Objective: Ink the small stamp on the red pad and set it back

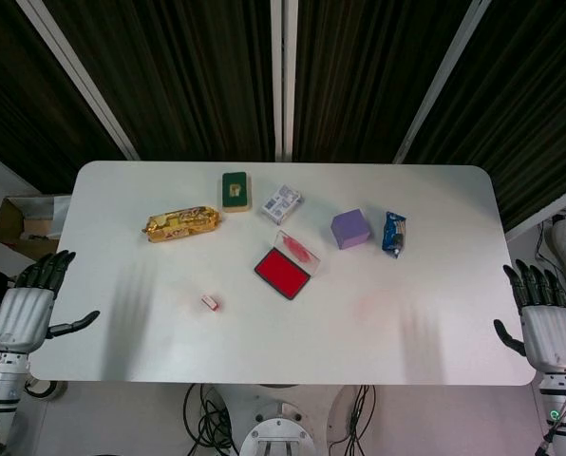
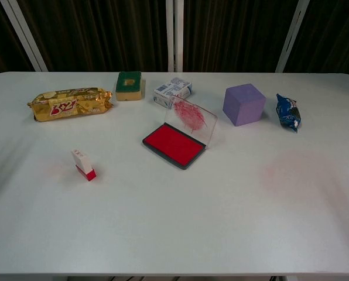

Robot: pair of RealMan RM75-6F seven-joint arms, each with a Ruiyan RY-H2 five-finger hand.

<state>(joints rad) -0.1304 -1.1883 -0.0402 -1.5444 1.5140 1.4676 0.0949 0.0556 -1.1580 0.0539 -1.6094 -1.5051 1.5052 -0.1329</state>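
Red pad [image 2: 175, 144]: sat mid-table with its clear lid [image 2: 192, 117] flipped up at the far side, smeared red; nothing was on the ink.
Small stamp [image 2: 84, 164]: stood tilted on the table [image 1: 425, 313], left of the pad and a bit nearer, well apart from it.
Left hand [image 1: 31, 304]: off the near left corner, fingers spread, holding nothing.
Right hand [image 1: 544, 318]: off the near right corner, also splayed and empty.
Hard to see: both hands only showed in the head view; print on the small white box [image 2: 172, 92] was too tiny to read.
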